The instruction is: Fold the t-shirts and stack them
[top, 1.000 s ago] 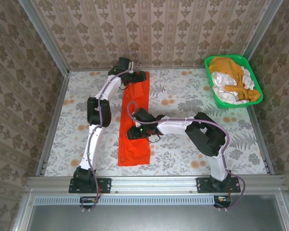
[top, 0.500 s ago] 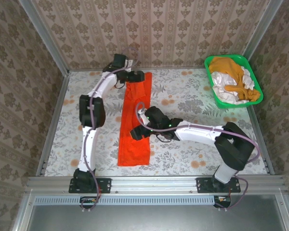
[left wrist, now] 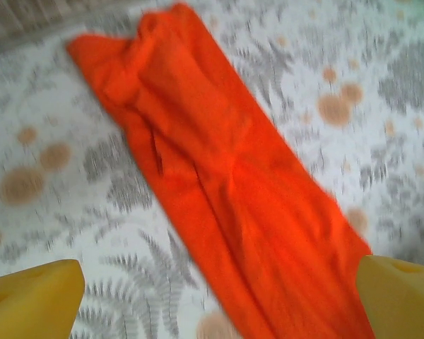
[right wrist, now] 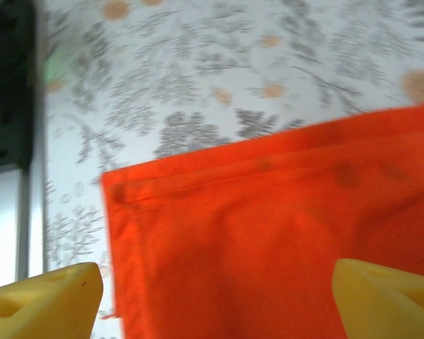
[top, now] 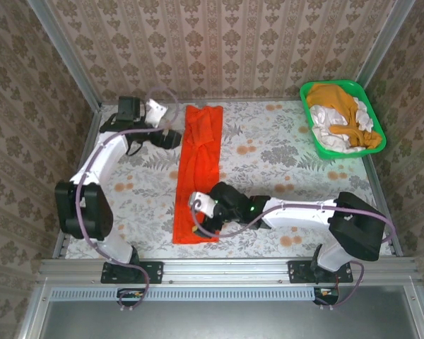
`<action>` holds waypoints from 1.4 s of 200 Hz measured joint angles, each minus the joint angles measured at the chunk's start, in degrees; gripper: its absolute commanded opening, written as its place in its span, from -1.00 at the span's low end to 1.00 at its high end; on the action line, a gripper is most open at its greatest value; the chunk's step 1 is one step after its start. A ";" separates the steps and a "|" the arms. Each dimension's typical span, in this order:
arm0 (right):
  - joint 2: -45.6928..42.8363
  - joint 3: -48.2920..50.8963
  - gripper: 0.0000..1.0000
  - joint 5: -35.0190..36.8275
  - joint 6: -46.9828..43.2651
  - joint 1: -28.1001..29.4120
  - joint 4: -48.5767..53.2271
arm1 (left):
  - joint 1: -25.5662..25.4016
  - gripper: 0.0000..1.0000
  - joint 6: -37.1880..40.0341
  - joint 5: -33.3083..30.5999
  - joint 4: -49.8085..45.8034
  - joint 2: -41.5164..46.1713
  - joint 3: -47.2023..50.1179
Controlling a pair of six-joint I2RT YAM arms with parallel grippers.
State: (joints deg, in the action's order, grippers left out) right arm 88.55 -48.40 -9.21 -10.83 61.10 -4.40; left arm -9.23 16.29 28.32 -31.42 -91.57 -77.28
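My right gripper (top: 198,214) has slid to the near hem of the red-orange t-shirt (top: 199,166), a long strip on the table (top: 283,155), jaws wide, empty. My left gripper (top: 171,138) has swung off its far end, also wide open, empty.

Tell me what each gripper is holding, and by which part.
Nothing is held. The left gripper is open beside the red-orange t-shirt; the right gripper is open over its near end.
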 measured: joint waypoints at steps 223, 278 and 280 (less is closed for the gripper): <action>16.02 -6.58 -1.00 2.82 -16.41 6.49 4.83 | 11.26 1.00 16.35 4.00 -4.90 32.70 29.64; 10.45 -2.99 -1.00 3.10 -15.58 5.97 9.51 | 10.40 0.99 20.11 9.79 -4.11 34.51 32.22; 10.05 -2.84 -1.00 2.99 -15.54 5.88 9.79 | 10.29 1.00 20.35 10.10 -4.11 34.67 32.33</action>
State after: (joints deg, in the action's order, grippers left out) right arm 98.61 -51.24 -6.22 -26.37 66.98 5.39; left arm 1.06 36.64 38.41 -35.53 -56.90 -44.95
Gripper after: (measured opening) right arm 0.061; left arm 0.997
